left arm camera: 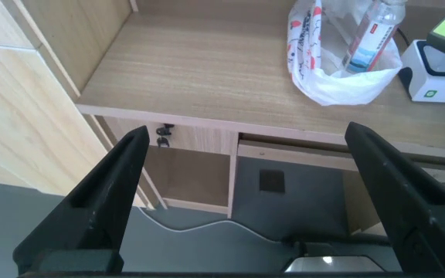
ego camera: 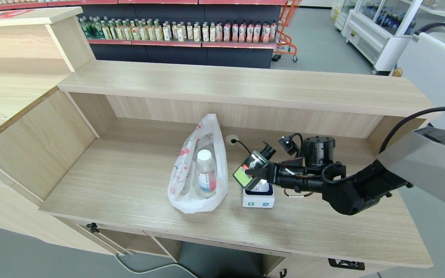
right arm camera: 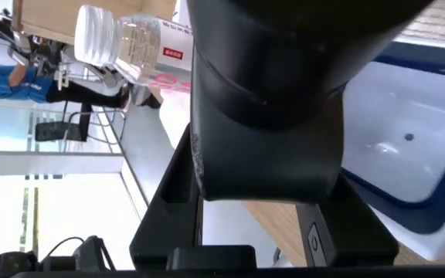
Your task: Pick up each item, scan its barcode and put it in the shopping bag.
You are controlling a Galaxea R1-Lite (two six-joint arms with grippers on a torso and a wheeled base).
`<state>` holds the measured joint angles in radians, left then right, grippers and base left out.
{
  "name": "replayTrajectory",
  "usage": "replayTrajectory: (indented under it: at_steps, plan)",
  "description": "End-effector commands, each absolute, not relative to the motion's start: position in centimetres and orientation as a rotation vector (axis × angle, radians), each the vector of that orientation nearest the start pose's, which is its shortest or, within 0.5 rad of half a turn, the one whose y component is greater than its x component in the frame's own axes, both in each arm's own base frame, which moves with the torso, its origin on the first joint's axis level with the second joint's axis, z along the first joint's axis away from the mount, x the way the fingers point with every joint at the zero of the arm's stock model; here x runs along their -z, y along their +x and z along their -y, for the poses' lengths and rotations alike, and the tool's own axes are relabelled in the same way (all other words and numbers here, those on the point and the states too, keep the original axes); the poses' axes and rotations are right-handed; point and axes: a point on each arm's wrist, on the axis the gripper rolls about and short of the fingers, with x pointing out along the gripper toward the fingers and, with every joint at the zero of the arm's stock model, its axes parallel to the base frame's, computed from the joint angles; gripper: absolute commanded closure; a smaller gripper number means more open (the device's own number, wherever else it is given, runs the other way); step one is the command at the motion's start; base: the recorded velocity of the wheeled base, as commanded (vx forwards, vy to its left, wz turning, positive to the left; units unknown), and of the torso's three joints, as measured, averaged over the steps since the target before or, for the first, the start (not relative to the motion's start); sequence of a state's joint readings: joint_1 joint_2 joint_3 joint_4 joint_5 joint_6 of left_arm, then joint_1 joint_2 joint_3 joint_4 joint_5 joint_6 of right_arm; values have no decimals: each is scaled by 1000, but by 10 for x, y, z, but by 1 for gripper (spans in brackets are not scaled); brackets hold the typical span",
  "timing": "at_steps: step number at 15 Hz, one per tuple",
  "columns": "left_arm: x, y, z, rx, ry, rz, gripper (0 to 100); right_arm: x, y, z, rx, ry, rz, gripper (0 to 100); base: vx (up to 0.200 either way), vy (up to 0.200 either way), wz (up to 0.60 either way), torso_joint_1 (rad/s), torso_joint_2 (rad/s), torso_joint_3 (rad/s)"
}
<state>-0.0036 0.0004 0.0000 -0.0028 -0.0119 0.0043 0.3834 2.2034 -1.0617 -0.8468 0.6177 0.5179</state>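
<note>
A white shopping bag (ego camera: pixel 184 181) stands open on the wooden counter, and a clear bottle with a white cap (ego camera: pixel 206 170) is upright inside it. Just right of the bag sits a small white scanner (ego camera: pixel 258 197). My right gripper (ego camera: pixel 254 170) is shut on a dark bottle with a green label (ego camera: pixel 244 174), held tilted right above the scanner. That dark bottle (right arm camera: pixel 269 85) looms close in the right wrist view, with the scanner (right arm camera: pixel 408 147) behind it. My left gripper (left arm camera: pixel 246 135) hangs open high in front of the counter's front edge, facing the bag (left arm camera: pixel 338 62) and scanner (left arm camera: pixel 435 73).
A raised shelf (ego camera: pixel 245 87) runs along the back of the counter, and a side wall (ego camera: pixel 33 150) closes the left end. A black cable comes out of a round hole (ego camera: pixel 231 139) behind the scanner. Bare counter (ego camera: pixel 122 181) lies left of the bag.
</note>
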Motion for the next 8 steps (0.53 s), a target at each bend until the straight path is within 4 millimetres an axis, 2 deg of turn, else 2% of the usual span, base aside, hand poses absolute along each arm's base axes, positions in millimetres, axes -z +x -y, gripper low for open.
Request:
replayTrajectory:
  at_steps: [1,4,8]
  plan:
    - [-76,-23,0,15,5,3,0,-76,386,-165,-880,508,-563,100,0,0,0,0,0,0]
    - [-76,-23,0,15,3,3,0,-75,398,-162,-869,496,-536,100,0,0,0,0,0,0]
    - [-76,-23,0,15,5,3,0,-75,398,-154,-857,466,-521,100,0,0,0,0,0,0]
